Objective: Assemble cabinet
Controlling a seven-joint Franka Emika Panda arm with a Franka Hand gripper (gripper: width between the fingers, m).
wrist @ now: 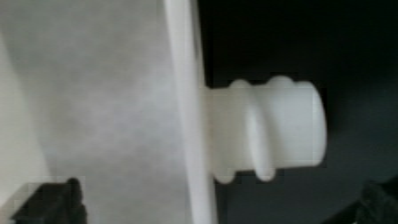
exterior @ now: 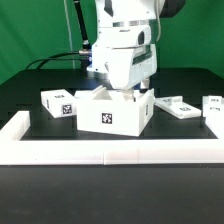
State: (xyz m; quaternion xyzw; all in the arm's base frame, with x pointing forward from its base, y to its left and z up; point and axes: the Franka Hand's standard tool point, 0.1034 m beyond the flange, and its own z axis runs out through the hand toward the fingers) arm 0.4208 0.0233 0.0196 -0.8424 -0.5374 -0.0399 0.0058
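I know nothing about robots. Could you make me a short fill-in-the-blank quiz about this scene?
The table under the parts is coloured ___.
The backdrop behind the robot is ___.
On the exterior view's left of the big box lies ___ small block.
The ribbed knob in the wrist view is ___.
Missing words: black, green, one, white.

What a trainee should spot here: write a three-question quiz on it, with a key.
1. True or false: the gripper is down at the cabinet body.
2. How many loose panels lie on the exterior view's right of the body? A one, B two, C four.
3. Fill in: in the wrist view, a ribbed white ____ juts from the white wall.
Key: 1 true; 2 B; 3 knob.
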